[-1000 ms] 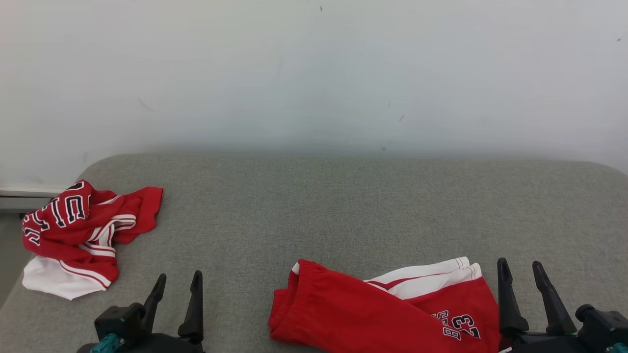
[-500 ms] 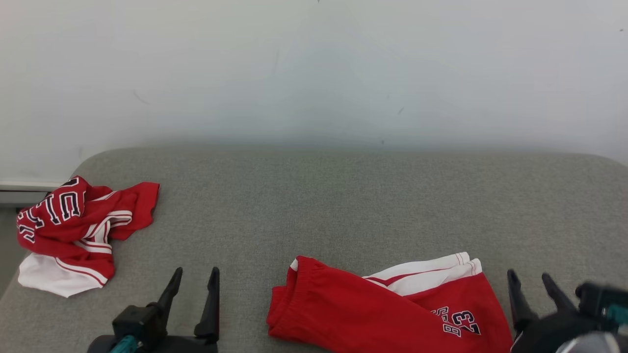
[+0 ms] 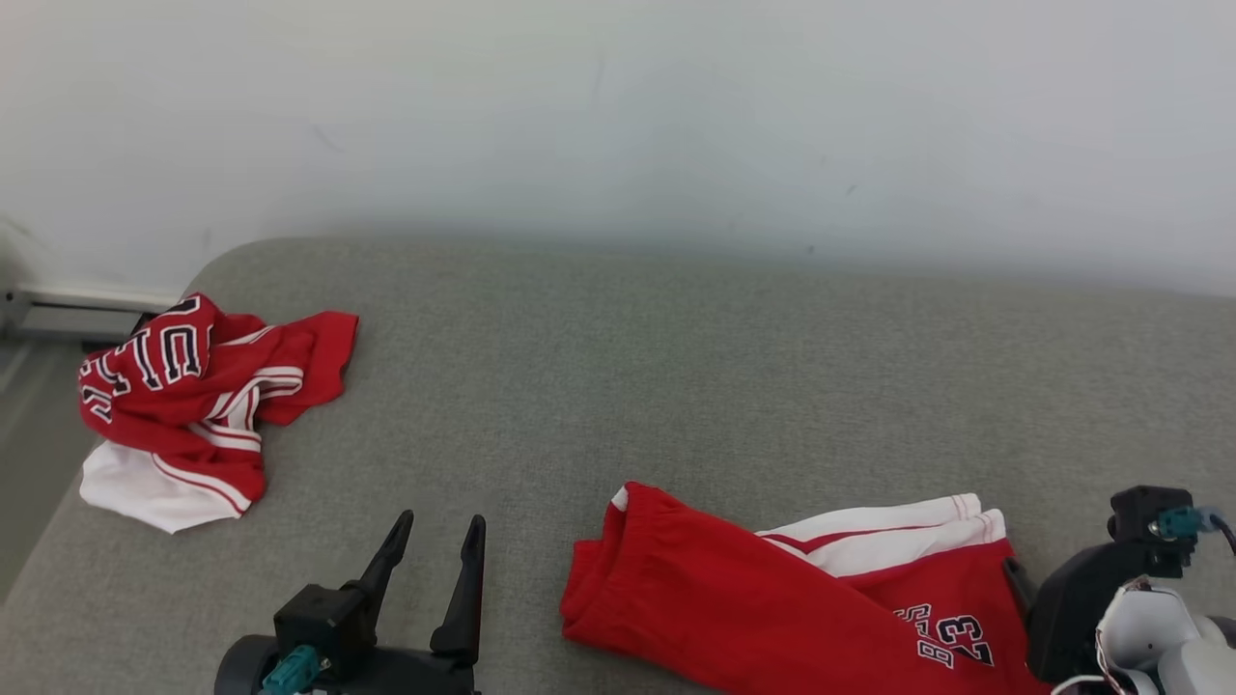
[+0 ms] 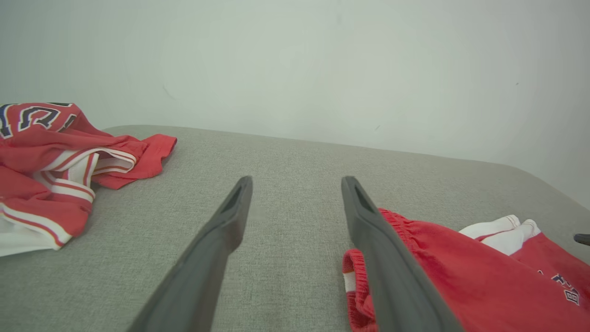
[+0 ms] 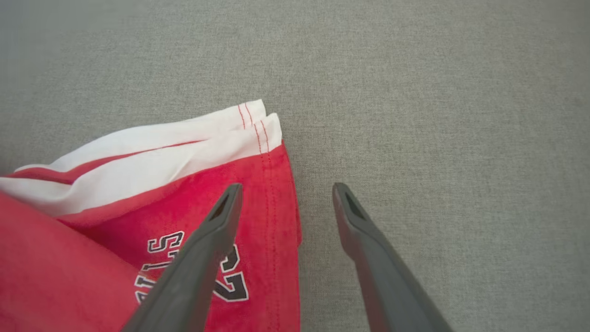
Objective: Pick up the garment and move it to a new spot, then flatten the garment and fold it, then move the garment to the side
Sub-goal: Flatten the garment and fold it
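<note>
here both arms reach forward, low over the grey cushion [image 3: 676,367]. left pincer [image 3: 440,521] gapes empty between crumpled jersey [image 3: 193,396] and folded red shorts [image 3: 724,598]; right pincer [image 5: 286,189] gapes empty, straddling the shorts' hem.

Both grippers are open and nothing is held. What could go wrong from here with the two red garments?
1. The right gripper straddles the edge of the shorts, one finger over cloth and one over bare surface. The shorts lie in layers, so closing here may catch only one layer and pull the fold open.
2. The crumpled jersey lies at the left edge of the grey surface; a careless pull may drop it off.
</note>
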Robot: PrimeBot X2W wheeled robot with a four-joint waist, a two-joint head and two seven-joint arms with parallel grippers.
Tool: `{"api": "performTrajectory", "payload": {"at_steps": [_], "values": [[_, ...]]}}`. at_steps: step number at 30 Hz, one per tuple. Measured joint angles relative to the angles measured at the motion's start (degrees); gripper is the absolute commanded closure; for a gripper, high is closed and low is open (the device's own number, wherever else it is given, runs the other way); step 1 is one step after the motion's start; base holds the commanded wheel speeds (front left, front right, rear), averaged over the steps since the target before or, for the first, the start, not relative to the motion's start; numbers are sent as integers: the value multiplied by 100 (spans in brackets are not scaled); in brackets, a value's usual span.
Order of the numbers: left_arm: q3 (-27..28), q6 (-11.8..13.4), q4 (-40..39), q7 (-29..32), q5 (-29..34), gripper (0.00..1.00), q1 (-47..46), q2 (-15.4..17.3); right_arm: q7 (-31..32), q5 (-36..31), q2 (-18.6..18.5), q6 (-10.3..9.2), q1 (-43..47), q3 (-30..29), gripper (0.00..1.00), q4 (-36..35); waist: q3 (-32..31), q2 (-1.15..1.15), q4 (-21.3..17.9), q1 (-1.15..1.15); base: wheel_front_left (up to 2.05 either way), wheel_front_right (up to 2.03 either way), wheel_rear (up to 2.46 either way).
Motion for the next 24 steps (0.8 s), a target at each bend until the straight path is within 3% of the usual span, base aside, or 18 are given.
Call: {"api": "performTrajectory", "payload": {"at_steps": [7, 22, 24], "values": [[-55, -8, -25, 53, 11, 0, -133, -14, 450, 52, -1, -26, -289, 19, 0, 324, 207, 0, 233, 0, 0, 0, 0], [-34, -8, -21, 83, 42, 0, -212, -18, 616, 99, 3, -73, -526, -30, 1, 880, 441, -1, 477, 0, 0, 0, 0], [-31, -8, -21, 83, 42, 0, -213, -10, 617, 174, 38, -73, -537, -66, 45, 904, 444, -1, 473, 0, 0, 0, 0]]}}
